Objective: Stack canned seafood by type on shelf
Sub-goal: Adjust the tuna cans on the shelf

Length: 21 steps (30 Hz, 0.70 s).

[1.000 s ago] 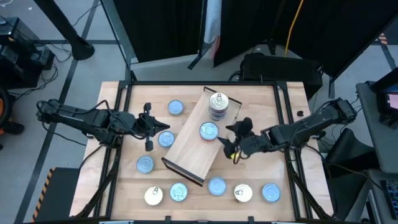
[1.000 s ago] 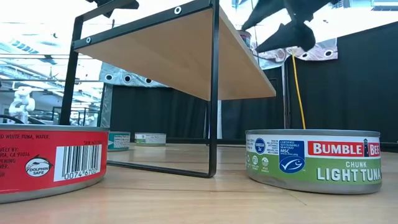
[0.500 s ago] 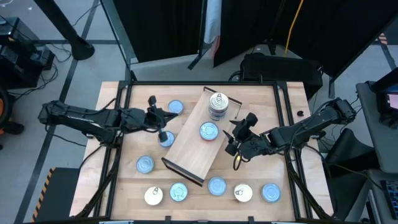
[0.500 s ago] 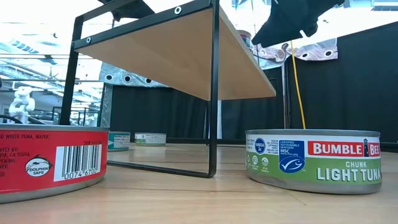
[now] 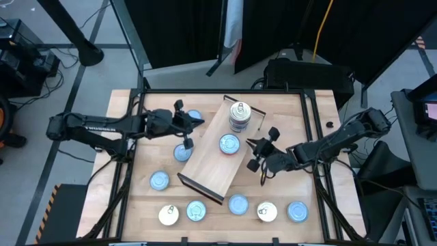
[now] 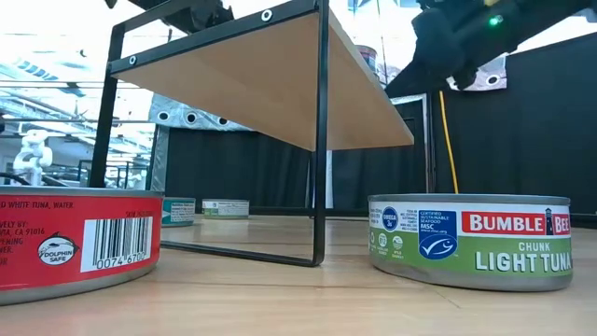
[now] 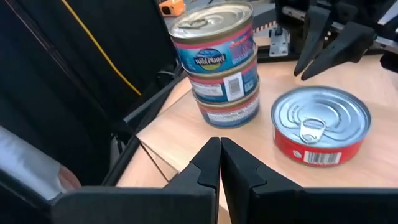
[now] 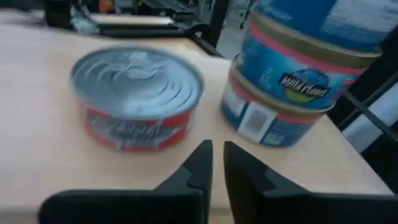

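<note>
The shelf (image 5: 213,158) lies slantwise in the middle of the table, standing on thin black legs (image 6: 320,140). On its far end stands a stack of three tins (image 5: 239,117) (image 7: 217,62). A single red-sided tin (image 5: 229,144) (image 8: 137,96) sits nearer the shelf's middle. My left gripper (image 5: 194,124) (image 7: 219,155) hovers shut just left of the shelf, pointing at the stack. My right gripper (image 5: 252,152) (image 8: 217,162) hovers shut at the shelf's right side, level with the single tin. Neither holds anything.
Loose tins lie around the shelf: two at its left (image 5: 193,117) (image 5: 182,152), one farther toward the near edge (image 5: 159,180), and several in a row along the near edge (image 5: 237,203). A red tin (image 6: 75,238) and a green-labelled one (image 6: 471,238) sit close to the low camera.
My left gripper has travelled toward the table's right and far edges, up to the shelf's left side, and has stayed shut. My right gripper has shut its fingers beside the shelf, empty. No tin has moved.
</note>
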Available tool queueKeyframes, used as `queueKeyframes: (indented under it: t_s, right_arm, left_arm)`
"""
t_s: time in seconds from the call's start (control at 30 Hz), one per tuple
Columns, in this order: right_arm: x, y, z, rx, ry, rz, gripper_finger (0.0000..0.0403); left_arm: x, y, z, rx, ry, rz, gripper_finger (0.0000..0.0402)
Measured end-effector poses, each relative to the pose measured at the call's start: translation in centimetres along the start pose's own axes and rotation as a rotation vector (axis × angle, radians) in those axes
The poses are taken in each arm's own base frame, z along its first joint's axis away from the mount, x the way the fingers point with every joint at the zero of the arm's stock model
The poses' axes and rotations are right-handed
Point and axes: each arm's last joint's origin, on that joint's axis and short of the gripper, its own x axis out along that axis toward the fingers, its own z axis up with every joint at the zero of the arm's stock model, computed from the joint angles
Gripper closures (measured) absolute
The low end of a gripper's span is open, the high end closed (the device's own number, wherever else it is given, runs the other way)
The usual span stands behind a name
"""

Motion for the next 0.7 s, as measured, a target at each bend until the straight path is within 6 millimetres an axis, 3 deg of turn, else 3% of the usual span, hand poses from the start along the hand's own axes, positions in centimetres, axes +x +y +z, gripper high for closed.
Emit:
queueKeyframes:
  t_s: [0.23, 0.7]
  right_arm:
    - [1.9, -1.1, 0.7, 0.196, 0.039, 0.081, 0.0399]
    - [3.9, -3.0, 1.6, 0.199, 0.027, 0.092, 0.0402]
  left_arm:
    - [0.4, 1.6, -0.2, -0.018, -0.009, -0.007, 0.0387]
    - [0.6, 2.7, -0.4, -0.011, -0.01, -0.03, 0.0387]
